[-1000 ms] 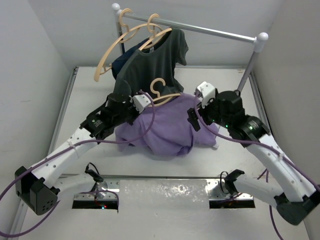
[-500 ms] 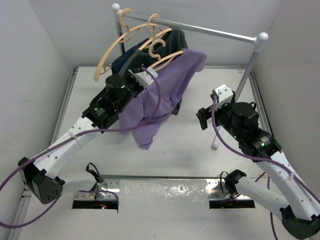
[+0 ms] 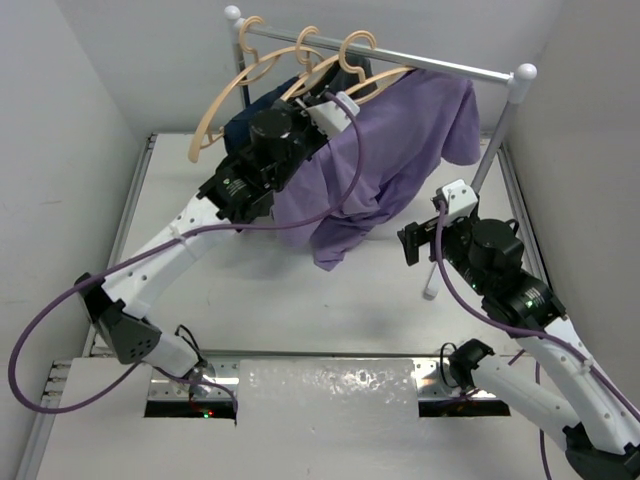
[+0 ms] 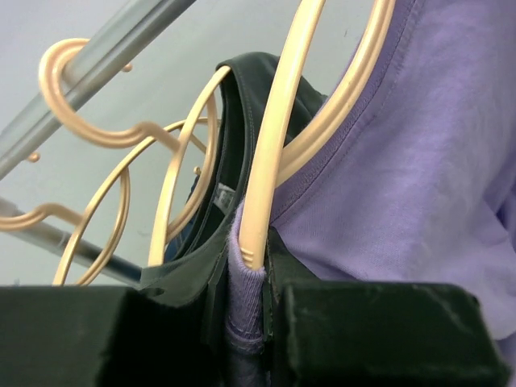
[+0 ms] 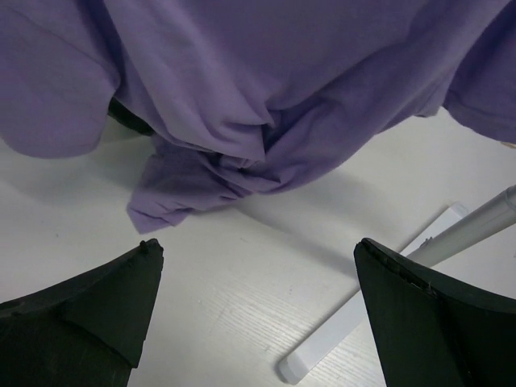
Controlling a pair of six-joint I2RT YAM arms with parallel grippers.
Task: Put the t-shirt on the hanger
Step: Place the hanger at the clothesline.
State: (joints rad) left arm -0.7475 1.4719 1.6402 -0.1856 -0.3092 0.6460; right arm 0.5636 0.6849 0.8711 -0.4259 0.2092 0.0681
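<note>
White table (image 3: 260,300), clothes rail (image 3: 450,65) across the far end. Lavender t-shirt (image 3: 400,150) hangs draped off the hanger (image 4: 272,145), whose hook is up at the rail, low edge bunched near the tabletop. Left gripper (image 4: 246,302) is pinched on the hanger arm's tip plus collar cloth. Right gripper (image 5: 258,310) is spread wide, empty, clear of the shirt. Likely step: hooking on – seat the hook fully over the rail before letting go, can't tell if it's on yet

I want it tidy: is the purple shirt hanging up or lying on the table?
Hanging up. The t-shirt drapes from the hanger up at the rail, with the left gripper pinching collar and hanger together.
</note>
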